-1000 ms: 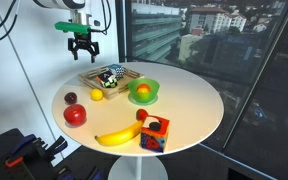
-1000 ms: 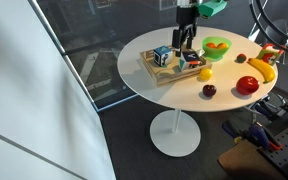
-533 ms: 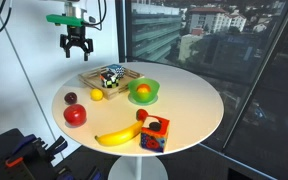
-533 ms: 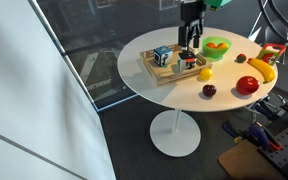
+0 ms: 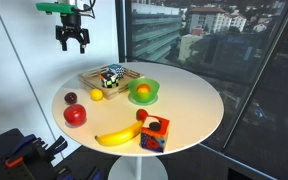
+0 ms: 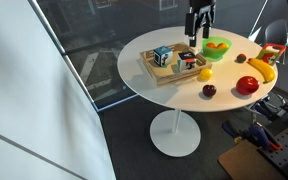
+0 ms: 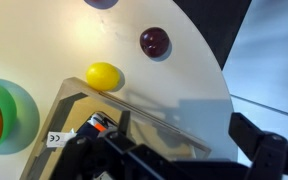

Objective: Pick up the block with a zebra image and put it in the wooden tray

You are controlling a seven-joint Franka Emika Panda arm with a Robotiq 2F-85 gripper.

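High-rise office or lab, tall windows (image 5: 164, 40) (city buildings (image 5: 216, 20) below), round white table (image 5: 196, 105)

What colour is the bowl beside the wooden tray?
The bowl is bright green. It shows best in an exterior view.

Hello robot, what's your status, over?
Gripper open, empty, up high. Zebra block in the wooden tray. Nothing blocking.

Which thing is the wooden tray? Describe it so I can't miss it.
On the round white table, find the green bowl; the wooden tray lies right beside it, next to the yellow lemon. It is a flat, light tan rectangle with a low rim and small blocks inside. Unlike the round bowl, it is shallow, wooden and straight-edged.
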